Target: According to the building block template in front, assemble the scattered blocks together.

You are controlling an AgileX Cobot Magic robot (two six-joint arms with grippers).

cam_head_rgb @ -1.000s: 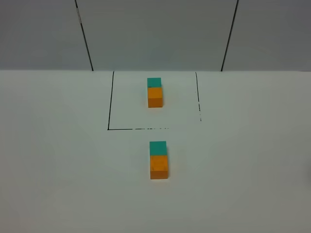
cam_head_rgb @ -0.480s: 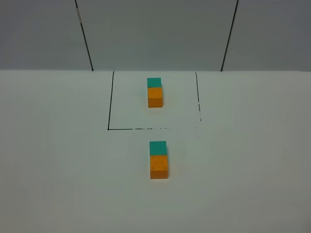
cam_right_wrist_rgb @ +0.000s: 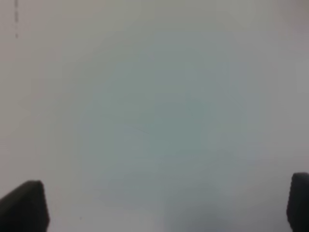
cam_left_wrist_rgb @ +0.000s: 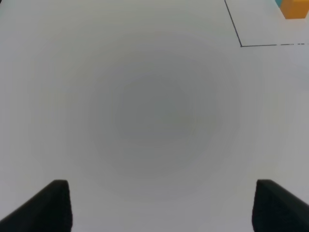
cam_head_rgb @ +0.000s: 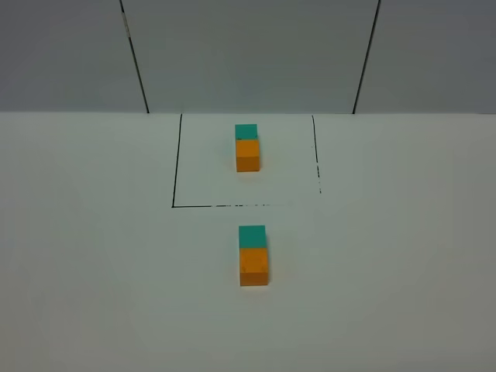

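The scattered blocks (cam_head_rgb: 253, 255) lie joined just before the building block template (cam_head_rgb: 247, 147), teal behind orange, between the wide-open, empty left gripper (cam_left_wrist_rgb: 161, 205) and right gripper (cam_right_wrist_rgb: 166, 205).

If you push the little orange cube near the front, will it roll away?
Probably not: the small matte orange cube has flat faces, so it should slide. The teal cube touching its far side would likely get shoved along. It looks stiff and light.
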